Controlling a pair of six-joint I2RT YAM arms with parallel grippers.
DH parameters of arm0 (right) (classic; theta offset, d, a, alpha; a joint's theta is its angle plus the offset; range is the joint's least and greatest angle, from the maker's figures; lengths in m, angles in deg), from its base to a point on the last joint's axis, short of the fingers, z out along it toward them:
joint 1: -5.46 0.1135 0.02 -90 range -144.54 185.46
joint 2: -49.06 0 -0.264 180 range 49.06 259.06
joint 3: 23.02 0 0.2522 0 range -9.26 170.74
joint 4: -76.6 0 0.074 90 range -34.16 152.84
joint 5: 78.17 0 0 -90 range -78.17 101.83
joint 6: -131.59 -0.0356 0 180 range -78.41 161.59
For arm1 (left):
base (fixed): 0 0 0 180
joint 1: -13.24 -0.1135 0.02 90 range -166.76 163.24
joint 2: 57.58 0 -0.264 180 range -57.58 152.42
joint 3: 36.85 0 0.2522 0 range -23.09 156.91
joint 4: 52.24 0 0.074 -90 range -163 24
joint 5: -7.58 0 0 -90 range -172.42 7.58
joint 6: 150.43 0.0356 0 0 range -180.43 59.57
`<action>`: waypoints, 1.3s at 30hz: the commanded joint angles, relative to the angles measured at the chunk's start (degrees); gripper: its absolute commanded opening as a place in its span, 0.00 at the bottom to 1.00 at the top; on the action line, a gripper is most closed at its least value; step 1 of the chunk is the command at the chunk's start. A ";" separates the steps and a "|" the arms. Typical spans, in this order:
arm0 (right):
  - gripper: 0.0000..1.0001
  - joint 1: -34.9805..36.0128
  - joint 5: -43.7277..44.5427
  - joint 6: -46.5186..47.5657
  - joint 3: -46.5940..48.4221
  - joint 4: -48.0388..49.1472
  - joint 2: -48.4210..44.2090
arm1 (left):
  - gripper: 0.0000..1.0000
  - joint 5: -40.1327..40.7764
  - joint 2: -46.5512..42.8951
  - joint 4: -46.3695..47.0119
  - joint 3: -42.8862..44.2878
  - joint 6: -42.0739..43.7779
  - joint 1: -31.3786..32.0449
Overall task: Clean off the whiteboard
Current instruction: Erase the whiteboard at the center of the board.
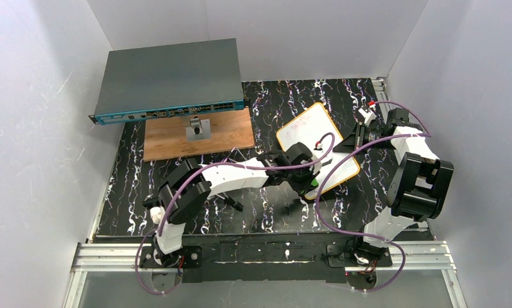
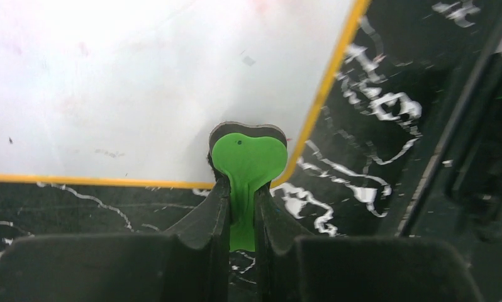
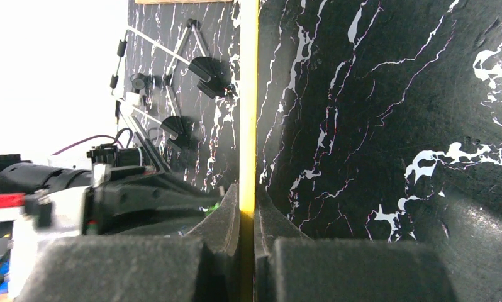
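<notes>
Your left gripper (image 2: 242, 192) clamps the green eraser (image 2: 248, 156) at the whiteboard (image 2: 141, 82) corner; your right gripper (image 3: 247, 202) pinches the board's yellow rim.

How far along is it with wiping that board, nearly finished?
Mostly done, it seems: the yellow-framed whiteboard looks almost white. In hand: the right fingers clamp its yellow edge, while the left fingers hold the green plastic eraser, dark pad underneath, at one corner of the board. Left: faint pink smudges and small specks.
</notes>
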 commanded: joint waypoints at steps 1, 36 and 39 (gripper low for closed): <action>0.01 0.13 -4.36 -0.54 -0.09 -0.36 -1.46 | 0.00 5.14 0.80 -4.48 -1.18 0.67 -0.22; 0.01 0.31 -4.85 -0.72 -0.19 -0.11 -1.95 | 0.00 10.63 8.36 -4.36 12.66 -1.20 3.36; 0.01 0.31 -4.98 -0.72 -0.19 -0.08 -1.98 | 0.00 10.35 7.72 -4.76 9.91 -0.57 3.37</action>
